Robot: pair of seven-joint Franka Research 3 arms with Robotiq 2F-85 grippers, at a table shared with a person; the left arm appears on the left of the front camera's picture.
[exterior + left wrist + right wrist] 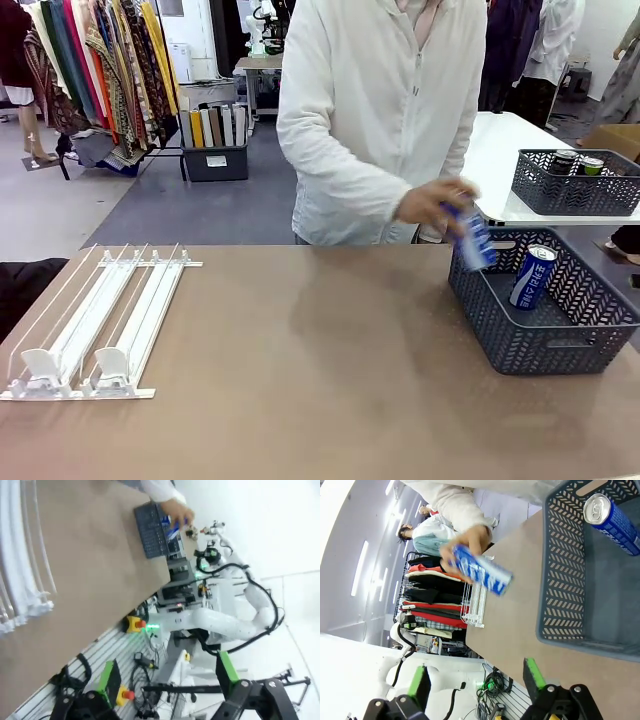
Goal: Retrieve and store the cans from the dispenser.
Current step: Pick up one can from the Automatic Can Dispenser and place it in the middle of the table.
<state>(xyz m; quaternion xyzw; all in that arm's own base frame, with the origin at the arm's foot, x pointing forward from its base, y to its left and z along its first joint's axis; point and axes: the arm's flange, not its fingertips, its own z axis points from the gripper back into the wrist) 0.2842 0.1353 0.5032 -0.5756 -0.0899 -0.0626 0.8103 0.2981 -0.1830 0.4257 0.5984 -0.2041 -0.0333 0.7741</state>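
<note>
A person's hand [430,203] holds a blue can [473,237] tilted over the left rim of the dark grey basket [500,335]. A second blue can [533,277] leans inside that basket. The white wire dispenser [100,320] lies at the table's left with both lanes bare, pusher blocks at its near end. In the right wrist view the held can [482,572] hangs beside the basket [565,580], with the other can [612,517] inside. My right gripper [475,665] is open with nothing in it, well back from the basket. My left gripper [166,661] is open off the table's edge, the dispenser [20,580] large at the left of its view.
A second grey basket [575,190] with dark cans [563,160] stands on a white table [495,150] at the back right. The person in a white jacket [370,110] stands at the far edge. Bare brown tabletop [320,360] lies between dispenser and basket.
</note>
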